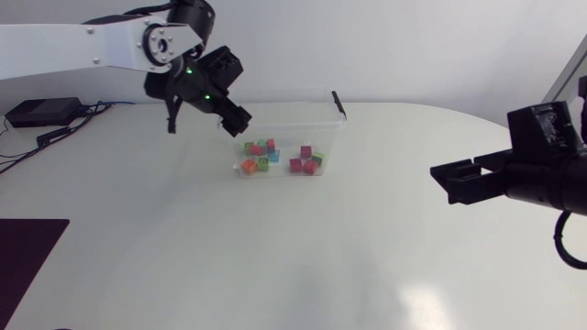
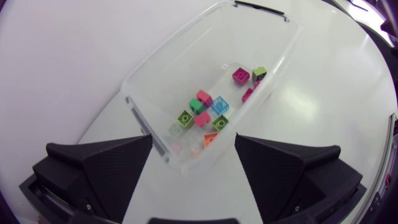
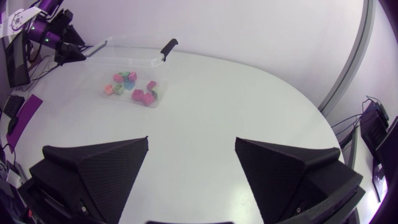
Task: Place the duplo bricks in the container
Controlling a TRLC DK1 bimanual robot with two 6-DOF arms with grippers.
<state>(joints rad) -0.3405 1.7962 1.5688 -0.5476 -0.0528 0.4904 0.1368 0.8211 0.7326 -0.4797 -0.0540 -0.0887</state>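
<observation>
Duplo bricks: every brick that shows lies inside the container, on its floor, in two loose groups, a mixed one of orange, green, pink and blue toward 9 o'clock and a magenta-and-green one toward 3 o'clock. The container is a clear, lidless tub at about 12 o'clock on the tabletop, with a black latch at its 3 o'clock end. The open top and low walls suit dropping from above, and the walls keep the pieces from scattering. Left end effector: hovers over the tub's 9 o'clock end, fingers wide apart and holding nothing, with the near wall lying between them and untouched. This is judged a position over the drop point, not a grasp. Right end effector: fingers apart and empty, well apart from the tub at roughly 4 o'clock of it, judged parked clear so the left arm's path is unobstructed. Surroundings: a dark mat at 8 o'clock on the tabletop and a black box with cables at 10 o'clock, both well apart from the tub. Neither is judged to hinder access. The only obstruction noted is the tub's own rim and latch
</observation>
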